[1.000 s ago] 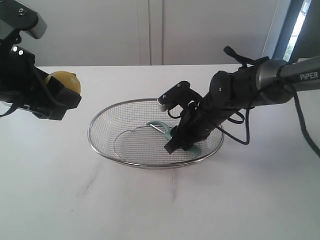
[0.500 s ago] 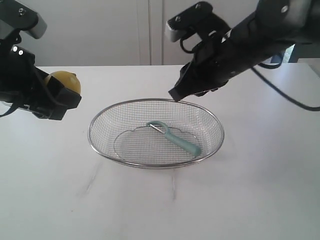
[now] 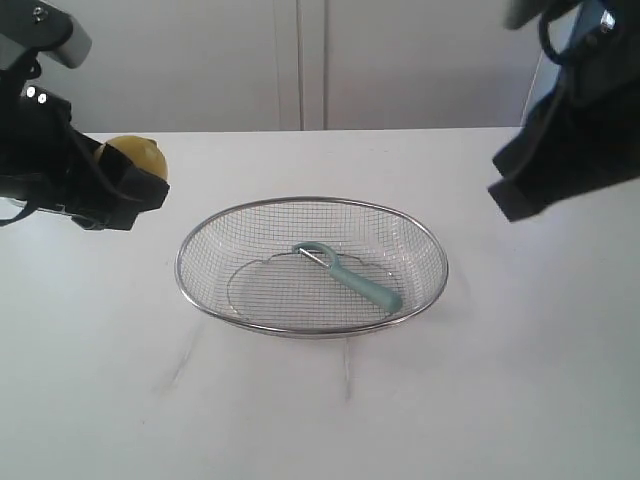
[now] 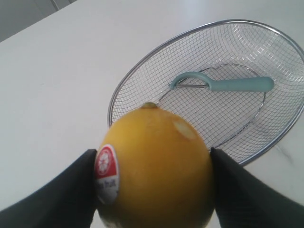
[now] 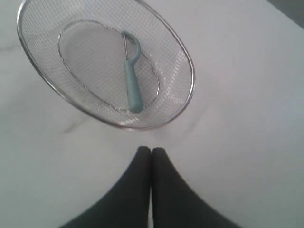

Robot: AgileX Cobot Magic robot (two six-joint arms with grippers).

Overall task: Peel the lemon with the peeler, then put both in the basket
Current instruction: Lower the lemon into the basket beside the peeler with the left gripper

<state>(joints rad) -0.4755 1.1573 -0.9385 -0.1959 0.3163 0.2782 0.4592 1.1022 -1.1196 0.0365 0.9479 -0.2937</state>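
White table, plain wall behind. Basket set mid-table; peeler laid inside, handle toward the right arm. Lemon clamped in the left hand, raised just left of the basket rim, so the drop-off is judged to lie rightward. Right hand pressed shut, empty.
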